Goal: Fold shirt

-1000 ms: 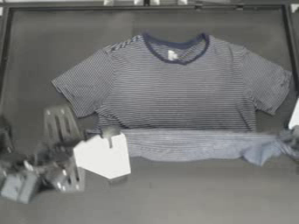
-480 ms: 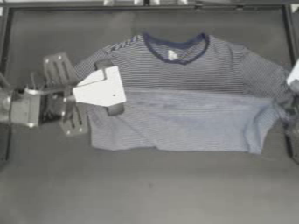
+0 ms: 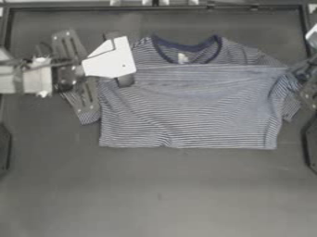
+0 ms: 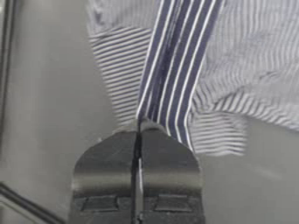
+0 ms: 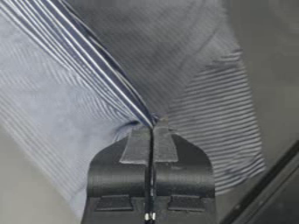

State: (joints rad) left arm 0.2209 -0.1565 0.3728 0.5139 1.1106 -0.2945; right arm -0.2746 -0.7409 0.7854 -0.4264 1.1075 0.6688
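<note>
A small pale label [image 3: 181,57] is sitting inside the dark navy collar [image 3: 186,46] of the shirt [image 3: 192,111], but no writing on it can be read.

The left gripper [image 4: 139,127] has moved over the shirt's left shoulder, near the far left part of the table [image 3: 155,194]. Its jaws are pressed together and are pinching a taut fold of striped cloth. The right gripper [image 5: 153,124] is at the far right edge of the table, and its jaws are also pressed together, pinching the striped cloth at the shirt's right side.

The shirt is lying on the far half of the table, with the collar toward the far edge. Its lower part is lying doubled over the chest, and the pinched edge is running straight across just below the collar, between both grippers. The left sleeve [image 3: 86,109] is sticking out beside the body.
</note>
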